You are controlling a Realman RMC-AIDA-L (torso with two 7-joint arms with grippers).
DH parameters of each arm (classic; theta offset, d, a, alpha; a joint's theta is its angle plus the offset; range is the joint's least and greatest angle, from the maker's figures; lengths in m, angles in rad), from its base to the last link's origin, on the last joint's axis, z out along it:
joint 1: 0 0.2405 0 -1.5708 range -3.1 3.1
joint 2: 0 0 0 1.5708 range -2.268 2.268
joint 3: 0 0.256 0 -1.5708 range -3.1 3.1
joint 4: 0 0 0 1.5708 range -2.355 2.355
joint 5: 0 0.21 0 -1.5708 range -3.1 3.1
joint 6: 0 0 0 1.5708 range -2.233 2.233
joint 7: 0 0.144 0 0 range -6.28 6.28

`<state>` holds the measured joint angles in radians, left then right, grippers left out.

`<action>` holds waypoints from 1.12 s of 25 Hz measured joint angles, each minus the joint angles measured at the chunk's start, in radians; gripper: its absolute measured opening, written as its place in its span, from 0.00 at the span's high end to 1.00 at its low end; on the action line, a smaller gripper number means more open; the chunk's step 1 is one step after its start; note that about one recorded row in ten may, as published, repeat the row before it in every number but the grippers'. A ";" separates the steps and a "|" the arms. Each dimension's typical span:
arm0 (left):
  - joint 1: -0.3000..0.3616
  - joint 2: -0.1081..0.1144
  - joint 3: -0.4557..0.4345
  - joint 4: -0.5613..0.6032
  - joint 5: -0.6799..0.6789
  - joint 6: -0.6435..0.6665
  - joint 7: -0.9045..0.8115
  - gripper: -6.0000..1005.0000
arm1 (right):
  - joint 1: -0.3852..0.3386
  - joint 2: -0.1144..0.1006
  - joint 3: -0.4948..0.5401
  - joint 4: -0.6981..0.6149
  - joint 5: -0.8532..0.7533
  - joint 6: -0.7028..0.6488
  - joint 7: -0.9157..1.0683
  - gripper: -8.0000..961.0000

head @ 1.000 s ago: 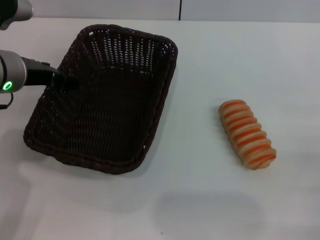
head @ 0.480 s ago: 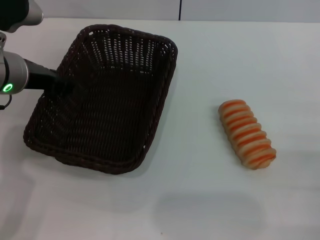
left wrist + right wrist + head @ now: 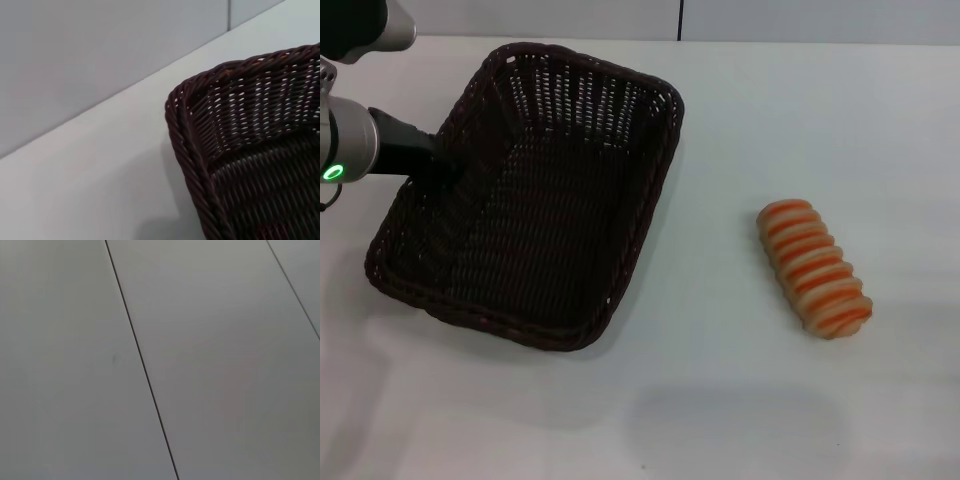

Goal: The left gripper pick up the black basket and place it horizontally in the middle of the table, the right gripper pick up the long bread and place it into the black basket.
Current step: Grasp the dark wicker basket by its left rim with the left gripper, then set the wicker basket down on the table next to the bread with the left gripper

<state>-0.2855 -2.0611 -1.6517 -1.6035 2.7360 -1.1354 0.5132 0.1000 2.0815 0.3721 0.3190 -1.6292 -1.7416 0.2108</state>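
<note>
Since a second ago the basket (image 3: 525, 195) has shifted: its far end sits a bit higher and further right in the head view and the near-left corner has slid slightly, so it's being dragged or tipped by my left pincer (image 3: 438, 165). That pincer is on the basket's left long wall, at the rim about midway along; dark on dark, so I cannot tell whether the tips are apart or clamped on the wicker. Judging by the basket moving with it, I'd guess it has a hold.

Key relation: basket's long axis runs diagonally, from near me on my left up and away toward the right, so it extends out to the right of my left pincer and needs turning to lie horizontal across the middle of the counter (image 3: 720, 400). Left wrist view shows just a rounded corner of the braided rim (image 3: 180, 130) with bare counter beside it, wall behind.

Bread (image 3: 814, 267) lies well apart to the right of the basket, nowhere near my left pincer, its long axis also diagonal, running away-left to near-right. Right pincer not in the head view; its wrist camera shows only plain panels with seams, so it's parked somewhere off, state not visible.

Obstacles: none between basket and counter middle; bread is the only other thing, and swinging the basket right could bring its rim near it.
</note>
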 joint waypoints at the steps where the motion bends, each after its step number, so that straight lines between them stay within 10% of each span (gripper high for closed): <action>1: 0.000 0.000 0.000 0.000 0.000 0.000 0.000 0.72 | 0.000 0.000 0.000 0.000 0.000 -0.002 0.000 0.14; 10: -0.107 0.001 -0.197 0.015 -0.305 -0.181 0.389 0.72 | -0.007 0.000 -0.004 0.000 0.000 -0.015 0.002 0.14; 20: -0.374 0.006 -0.415 0.221 -0.434 -0.556 0.751 0.78 | -0.011 0.002 -0.022 0.002 0.000 -0.037 0.004 0.14; 28: -0.471 0.006 -0.417 0.373 -0.435 -0.599 0.852 0.78 | -0.015 0.001 -0.026 0.000 0.001 -0.037 0.004 0.14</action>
<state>-0.7568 -2.0555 -2.0692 -1.2305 2.3010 -1.7343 1.3647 0.0852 2.0822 0.3462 0.3190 -1.6282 -1.7783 0.2148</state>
